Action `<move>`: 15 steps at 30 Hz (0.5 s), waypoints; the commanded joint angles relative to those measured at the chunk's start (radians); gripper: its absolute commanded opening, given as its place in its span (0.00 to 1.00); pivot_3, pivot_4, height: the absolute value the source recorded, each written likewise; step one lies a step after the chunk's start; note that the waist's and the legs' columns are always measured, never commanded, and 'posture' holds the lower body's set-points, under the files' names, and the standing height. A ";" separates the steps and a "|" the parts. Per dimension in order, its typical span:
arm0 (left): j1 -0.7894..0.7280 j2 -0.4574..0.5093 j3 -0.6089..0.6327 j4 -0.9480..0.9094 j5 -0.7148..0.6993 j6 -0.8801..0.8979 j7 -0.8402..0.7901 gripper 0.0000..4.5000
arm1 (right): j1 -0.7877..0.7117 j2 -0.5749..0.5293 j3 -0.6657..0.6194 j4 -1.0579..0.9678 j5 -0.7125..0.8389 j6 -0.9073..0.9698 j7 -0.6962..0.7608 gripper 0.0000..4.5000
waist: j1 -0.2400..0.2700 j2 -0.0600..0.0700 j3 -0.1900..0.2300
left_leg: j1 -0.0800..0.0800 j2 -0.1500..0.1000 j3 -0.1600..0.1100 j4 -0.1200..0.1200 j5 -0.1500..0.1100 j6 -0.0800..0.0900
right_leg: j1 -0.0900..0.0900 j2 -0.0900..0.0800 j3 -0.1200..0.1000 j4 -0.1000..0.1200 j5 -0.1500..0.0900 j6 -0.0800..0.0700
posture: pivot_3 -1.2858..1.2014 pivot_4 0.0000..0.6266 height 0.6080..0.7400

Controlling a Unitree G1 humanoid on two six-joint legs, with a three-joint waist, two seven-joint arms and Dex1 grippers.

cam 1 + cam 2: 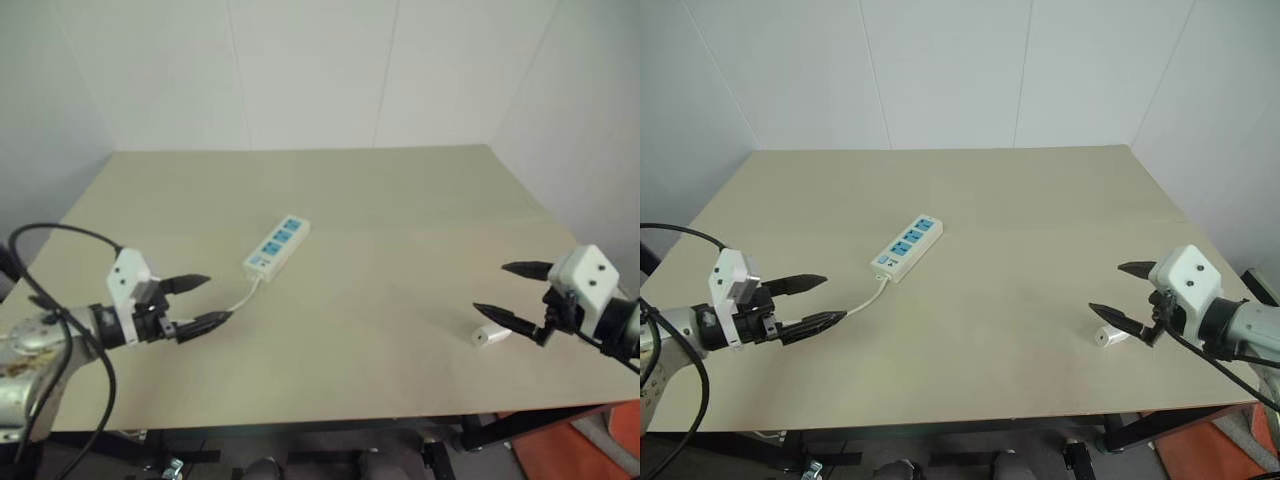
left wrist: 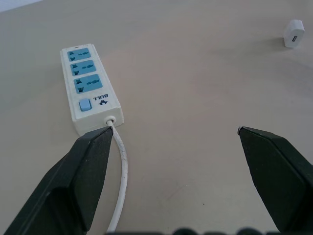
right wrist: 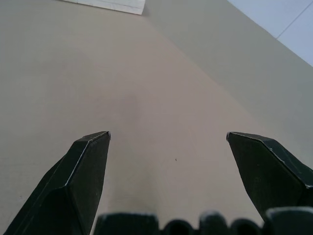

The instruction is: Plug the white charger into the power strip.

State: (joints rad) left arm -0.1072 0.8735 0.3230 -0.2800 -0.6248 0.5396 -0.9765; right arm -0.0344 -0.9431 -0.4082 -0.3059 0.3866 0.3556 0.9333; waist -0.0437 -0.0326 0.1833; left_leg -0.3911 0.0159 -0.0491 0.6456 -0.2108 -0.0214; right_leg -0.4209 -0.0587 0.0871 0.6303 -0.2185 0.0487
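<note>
Here, both grippers hang wide open and empty above the beige wooden table (image 1: 400, 200).

From the head views, the long flat white power strip (image 1: 277, 246) with three blue sockets lies near the table's middle, its thin white cord (image 1: 243, 296) running toward the left gripper (image 1: 205, 301). The small white rounded charger (image 1: 490, 336) lies just beside the right gripper (image 1: 500, 292).
In the left wrist view, strip and charger lie well apart.
In the right wrist view, the black fingers (image 3: 80, 171) stand apart over bare table.

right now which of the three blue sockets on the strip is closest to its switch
The socket at the cord end of the power strip, right beside the blue switch. The other two sit farther along, toward the strip's far end.
</note>
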 commanded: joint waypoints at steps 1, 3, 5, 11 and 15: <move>-0.023 -0.002 -0.005 0.001 0.009 -0.026 -0.006 0.99 | -0.004 -0.009 -0.043 -0.031 0.011 0.003 -0.013 1.00 | -0.001 0.000 0.000 | 0.000 0.000 0.000 0.000 0.000 0.000 | 0.000 0.000 0.000 0.000 0.000 0.000 | 0.52 0.24 1.00; -0.029 -0.005 -0.012 0.006 0.011 -0.030 -0.005 0.99 | 0.004 -0.010 -0.049 -0.035 0.011 0.004 -0.012 1.00 | -0.001 0.000 0.000 | 0.000 0.000 0.000 0.000 0.000 0.000 | 0.000 0.000 0.000 0.000 0.000 0.000 | 0.52 0.24 1.00; -0.037 -0.012 -0.017 0.013 0.016 -0.039 0.000 0.99 | 0.010 -0.012 -0.053 -0.038 0.010 0.005 -0.012 1.00 | 0.000 0.000 0.000 | 0.000 0.000 0.000 0.000 0.000 0.000 | 0.000 0.000 0.000 0.000 0.000 0.000 | 0.52 0.24 1.00; -0.117 -0.098 -0.021 0.074 0.111 -0.136 0.136 0.99 | 0.017 -0.011 -0.049 -0.043 0.008 0.004 -0.014 1.00 | 0.002 0.000 0.000 | 0.000 0.000 0.000 0.000 0.000 0.000 | 0.001 0.000 0.000 0.000 0.000 0.000 | 0.52 0.24 1.00; -0.238 -0.221 -0.090 0.155 0.225 -0.201 0.290 0.99 | -0.021 -0.008 -0.016 -0.022 -0.001 -0.006 -0.024 1.00 | 0.007 -0.001 -0.001 | 0.001 -0.001 0.000 0.001 0.000 0.000 | 0.002 0.000 0.000 0.000 0.001 0.001 | 0.52 0.24 1.00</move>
State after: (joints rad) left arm -0.3156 0.6750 0.2514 -0.1349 -0.4391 0.3699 -0.7495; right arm -0.0327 -0.9432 -0.4104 -0.3212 0.3856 0.3591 0.9235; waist -0.0369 -0.0337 0.1827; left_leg -0.3907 0.0150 -0.0494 0.6469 -0.2108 -0.0214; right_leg -0.4186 -0.0589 0.0873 0.6294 -0.2173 0.0503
